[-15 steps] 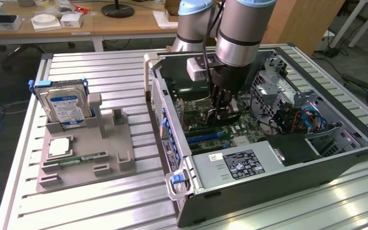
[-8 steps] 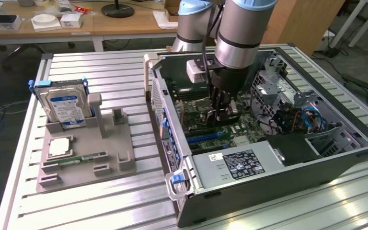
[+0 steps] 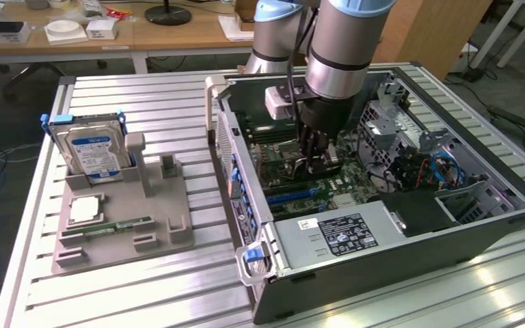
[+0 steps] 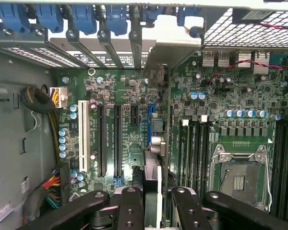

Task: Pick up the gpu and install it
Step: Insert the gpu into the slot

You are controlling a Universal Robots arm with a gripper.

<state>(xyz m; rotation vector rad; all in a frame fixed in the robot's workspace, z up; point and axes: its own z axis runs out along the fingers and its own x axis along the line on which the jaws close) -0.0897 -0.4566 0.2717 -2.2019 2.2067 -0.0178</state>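
Black claw (image 4: 156, 211) clamped narrow on gpu (image 4: 152, 170), card edge-on between 2 fingers (image 4: 130, 211), over motherboard (image 4: 129, 96)

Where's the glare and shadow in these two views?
Exterior view: light glares off the slatted table at the exterior view's lower right, and the inside of the computer case sits in shade under the arm. Wrist view: the gap by the blue card latches is blown out white, while the motherboard and the edge-on gpu are evenly lit.
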